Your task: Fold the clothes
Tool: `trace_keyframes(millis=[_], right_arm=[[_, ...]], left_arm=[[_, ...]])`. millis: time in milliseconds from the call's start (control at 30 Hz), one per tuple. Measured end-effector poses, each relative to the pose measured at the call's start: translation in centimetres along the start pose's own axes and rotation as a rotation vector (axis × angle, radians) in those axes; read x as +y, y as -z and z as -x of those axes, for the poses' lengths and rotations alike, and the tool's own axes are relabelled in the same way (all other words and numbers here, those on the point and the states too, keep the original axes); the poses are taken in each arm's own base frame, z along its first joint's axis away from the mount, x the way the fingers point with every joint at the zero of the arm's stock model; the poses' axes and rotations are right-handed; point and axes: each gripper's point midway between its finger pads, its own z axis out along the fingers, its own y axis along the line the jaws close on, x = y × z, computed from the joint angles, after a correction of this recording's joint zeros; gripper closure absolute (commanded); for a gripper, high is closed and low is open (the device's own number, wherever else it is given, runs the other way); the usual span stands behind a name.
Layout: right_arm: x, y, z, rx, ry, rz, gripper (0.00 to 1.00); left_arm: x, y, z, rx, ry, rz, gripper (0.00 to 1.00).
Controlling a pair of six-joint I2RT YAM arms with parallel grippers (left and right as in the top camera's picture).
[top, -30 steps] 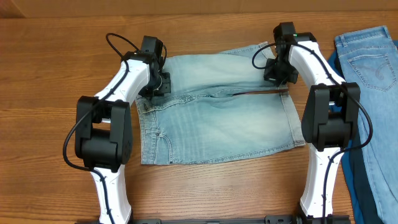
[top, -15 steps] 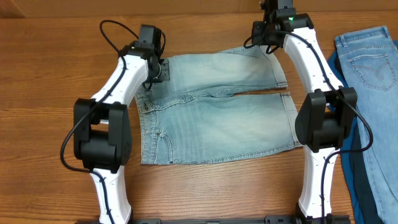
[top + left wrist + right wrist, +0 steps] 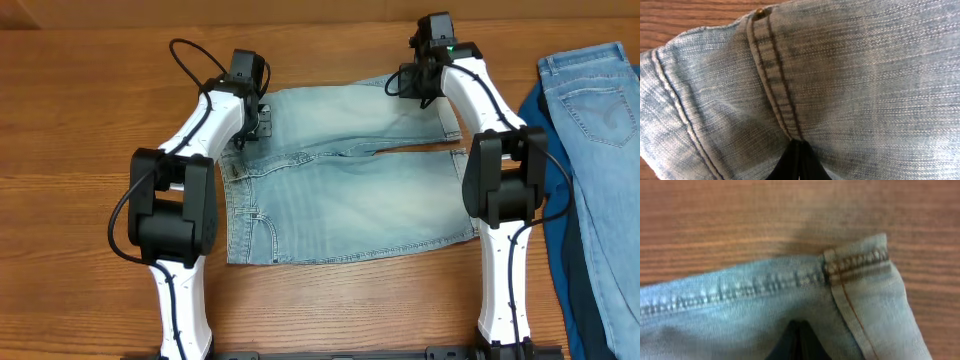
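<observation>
**Three pieces of cloth, two claws, both resting on the shorts**

On the wood-grain table (image 3: 80, 150), counted: one pair of shorts (image 3: 350, 190), one brighter denim garment (image 3: 600, 130), one dark cloth (image 3: 568, 290). Two arms, white and black, with one claw each.

Shorts: pale, faded blue denim, spread flat mid-table between the arms. Waistband to the left, leg hems to the right, a dark slit between the legs. Fine ribbed weave up close, double rows of stitching, a small brass rivet near the seam's top.

Left claw (image 3: 255, 118) at the far waistband corner. Seen from its wrist (image 3: 797, 162): black fingers pressed together, the seam running straight down into them, resting on denim.

Right claw (image 3: 425, 80) at the far hem corner. Seen from its wrist (image 3: 799, 340), blurred: dark fingers together on the cloth just below the thick folded hem with its brownish thread.

Brighter garment along the right edge, a stitched pocket showing, lying over the dark cloth.
</observation>
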Motion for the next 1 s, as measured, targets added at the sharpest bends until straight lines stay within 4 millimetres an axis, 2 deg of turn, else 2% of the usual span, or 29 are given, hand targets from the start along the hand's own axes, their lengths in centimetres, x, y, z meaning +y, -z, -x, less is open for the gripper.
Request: trace_keyframes(millis=[167, 333, 400, 500, 600, 633, 733, 800, 900, 1000], right_arm=[[-0.2, -1.3, 2.8, -0.127, 0.003, -0.015, 0.96], [-0.9, -1.6, 4.2, -0.188, -0.005, -0.031, 0.96], [-1.9, -1.6, 4.6, -0.200, -0.021, -0.030, 0.96], [-2.8, -0.1, 5.9, -0.201, -0.038, -0.026, 0.96], [-4.1, 4.1, 7.4, -0.184, -0.058, -0.042, 0.96], [-4.3, 4.7, 7.2, -0.167, -0.061, -0.044, 0.96], [-3.3, 4.9, 3.7, -0.014, -0.066, 0.009, 0.96], [-2.7, 4.9, 2.8, 0.022, -0.066, 0.033, 0.96], [-2.3, 4.9, 1.4, 0.080, -0.070, 0.048, 0.96], [-2.4, 4.0, -0.5, 0.142, -0.076, 0.045, 0.96]], left_arm=[[0.0, 0.0, -0.1, 0.011, -0.006, 0.014, 0.96], [0.1, 0.0, -0.2, 0.021, -0.007, 0.016, 0.96], [0.1, 0.0, -0.2, 0.023, -0.007, 0.017, 0.96], [0.1, 0.0, -0.2, 0.024, -0.008, 0.018, 0.96], [0.2, 0.0, -0.2, 0.022, -0.008, 0.027, 0.96], [0.2, 0.0, -0.2, 0.022, -0.008, 0.027, 0.96], [0.3, 0.4, -0.4, 0.064, -0.015, 0.038, 0.96], [0.5, 1.0, -0.5, 0.101, -0.020, 0.047, 0.92], [0.1, 2.2, 1.9, 0.036, -0.008, 0.033, 0.93], [0.3, 2.1, 2.4, 0.016, 0.015, 0.032, 0.93]])
